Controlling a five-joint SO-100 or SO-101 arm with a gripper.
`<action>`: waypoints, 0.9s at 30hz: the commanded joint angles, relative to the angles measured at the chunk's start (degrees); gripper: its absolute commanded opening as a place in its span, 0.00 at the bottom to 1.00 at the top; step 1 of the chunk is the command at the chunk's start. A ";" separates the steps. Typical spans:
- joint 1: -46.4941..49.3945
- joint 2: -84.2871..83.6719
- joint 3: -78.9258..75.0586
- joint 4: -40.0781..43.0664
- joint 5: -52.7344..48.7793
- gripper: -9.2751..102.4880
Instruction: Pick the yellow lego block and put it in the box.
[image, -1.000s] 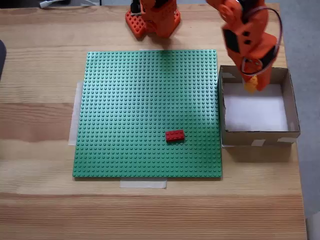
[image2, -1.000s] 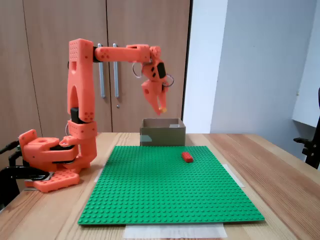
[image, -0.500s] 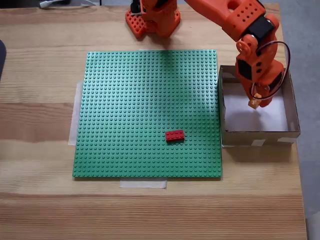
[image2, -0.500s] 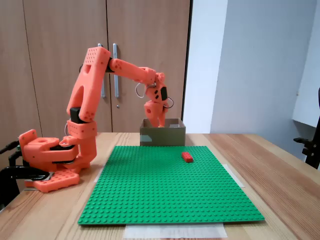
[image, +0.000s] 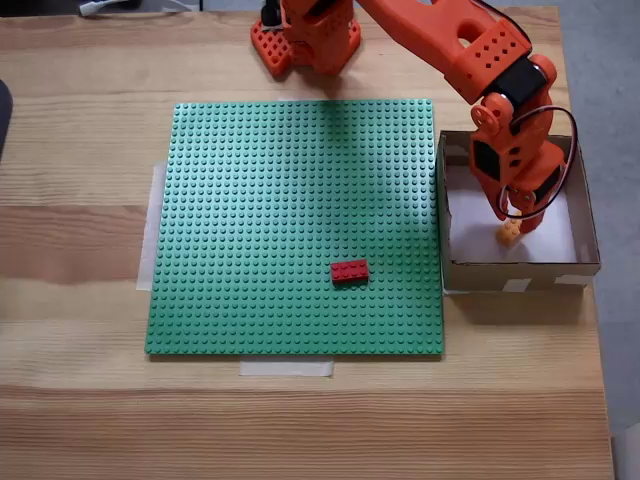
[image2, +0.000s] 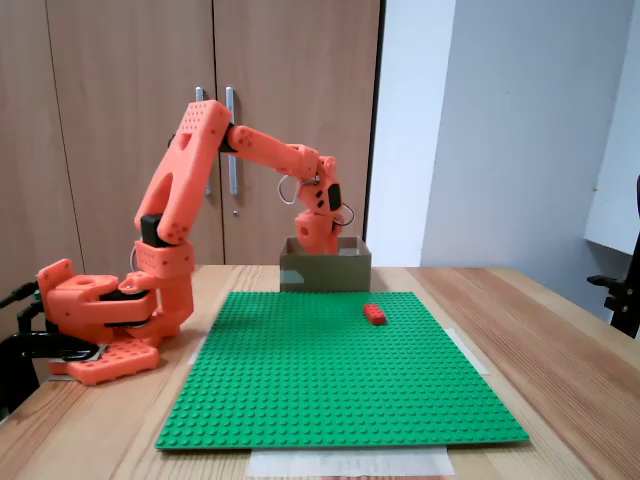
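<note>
One orange arm (image: 470, 50) reaches from its base at the far edge of the wooden table (image: 300, 420) down into the box (image: 590, 215), which sits against the right edge of the green baseplate (image: 290, 200) in a fixed view from above; the gripper (image: 515, 225) is low inside the box, toward its near right part, and the yellow lego block (image: 510, 232) shows just at its tip, on or just above the white floor; whether the jaws grip the block or have parted from it I cannot tell, since the wrist covers them; in a fixed view from the table's end, the gripper (image2: 318, 240) dips behind the box's (image2: 325, 272) front wall and its tips are hidden; a red brick (image: 350, 270) lies alone on the baseplate, well apart from the box, toward the near right part of the plate; the rest of the plate is open; bare wood runs along the near and left sides; pale tape (image: 285, 368) marks the plate's near edge.
</note>
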 joint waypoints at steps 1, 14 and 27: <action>-1.05 0.44 -3.52 1.49 -0.44 0.25; -1.05 29.27 10.90 -7.12 -3.78 0.21; 11.87 65.65 34.37 -16.35 -12.30 0.08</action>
